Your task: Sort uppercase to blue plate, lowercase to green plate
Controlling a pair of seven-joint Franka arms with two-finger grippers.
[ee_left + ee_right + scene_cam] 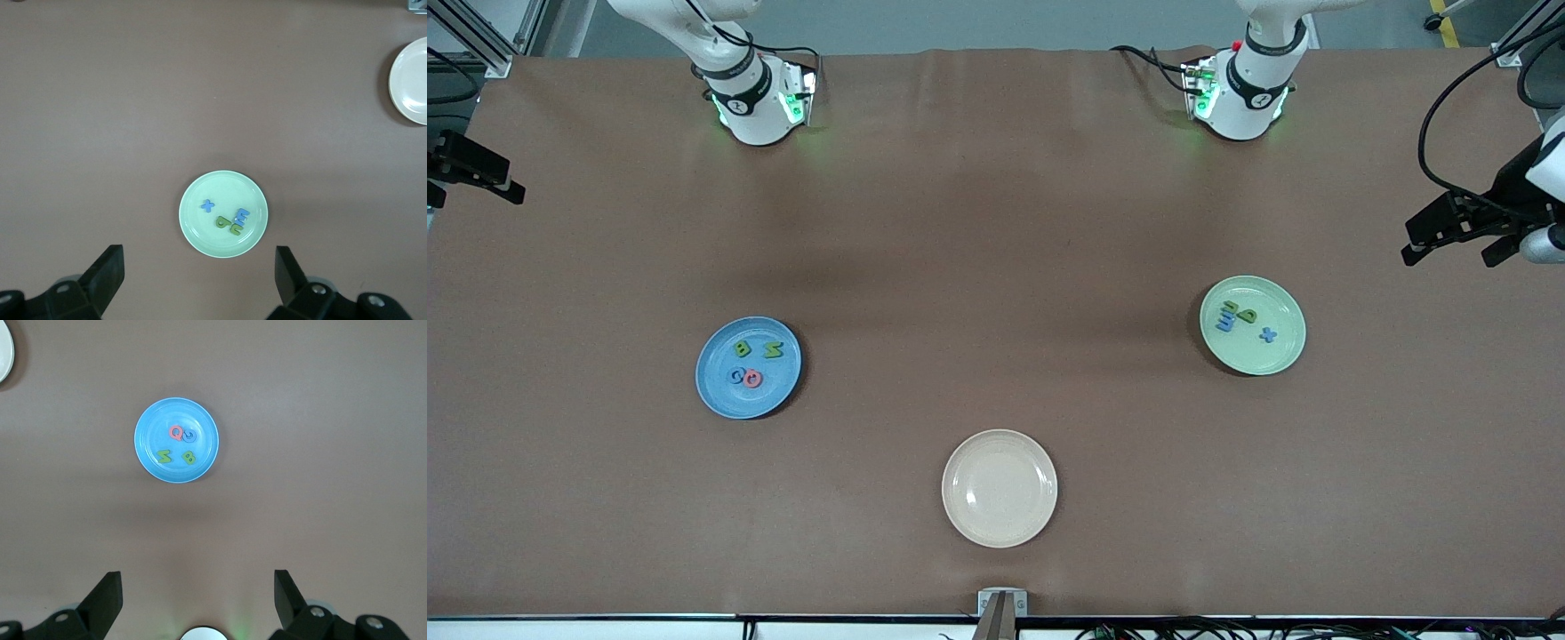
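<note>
The uppercase pieces (177, 444), a red-pink Q, a blue G, a green N and a green B, all lay inside the blue plate (148, 427), which sat on the table well below and ahead of the right gripper (197, 600). The lowercase pieces (228, 217), a blue x, a blue m and two green letters, all lay inside the green plate (193, 233), which sat well below the left gripper (200, 277), close to the line between its fingertips. The cream plate (1000, 524) held no letters and stood well apart from both grippers, toward the front camera's edge of the table. Each gripper hung high above the table with its fingers spread wide and nothing between them. No loose letter showed on the brown table surface (996, 222). Judged from this layout, the sorting step was complete and the task stood at its end. The next move called for no further grasp; at most, both arms would need to wait clear of the plates, with neither plate disturbed.
</note>
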